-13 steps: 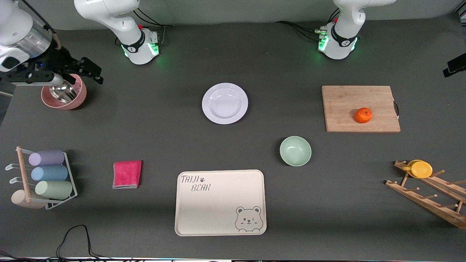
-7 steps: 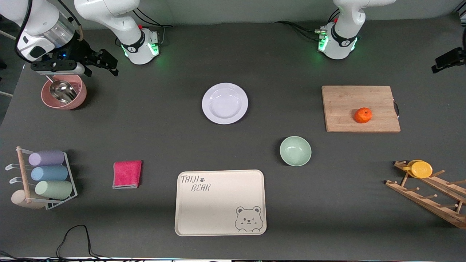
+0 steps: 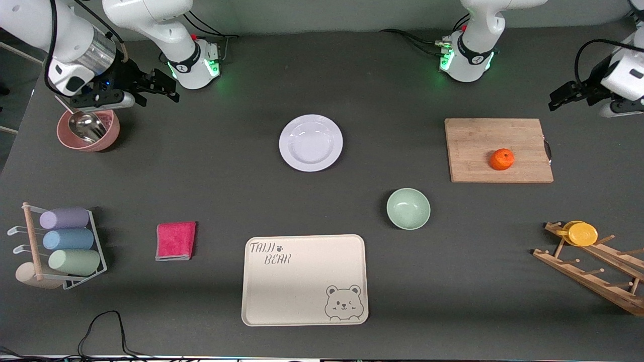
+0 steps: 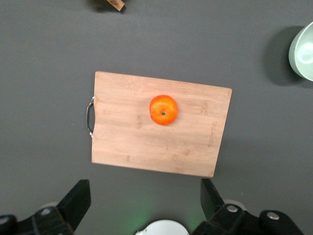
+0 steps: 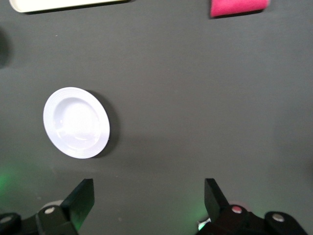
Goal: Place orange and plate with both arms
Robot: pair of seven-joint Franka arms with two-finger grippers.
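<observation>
Dark grey cloth covers the table in the front view. On it the plate lies bare near the middle, with nothing touching it. Nearer the camera sit a mint-green bowl, empty, and a cream tray with a bear drawing, also empty. The orange rests on a wooden cutting board toward the left arm's end. A pink bowl at the right arm's end holds a metal scoop. A pink cloth, a rack of pastel cups and a wooden peg rack with a yellow cup line the near edge. The right gripper hangs over the table just beside the pink bowl, fingers spread and empty; the left gripper hangs above the table's end near the board, also spread and empty.

From the left wrist view, the orange sits near the board's middle, well ahead of the gripper's parted fingers.

From the right wrist view, the plate lies alone on the cloth, the fingers wide apart.
</observation>
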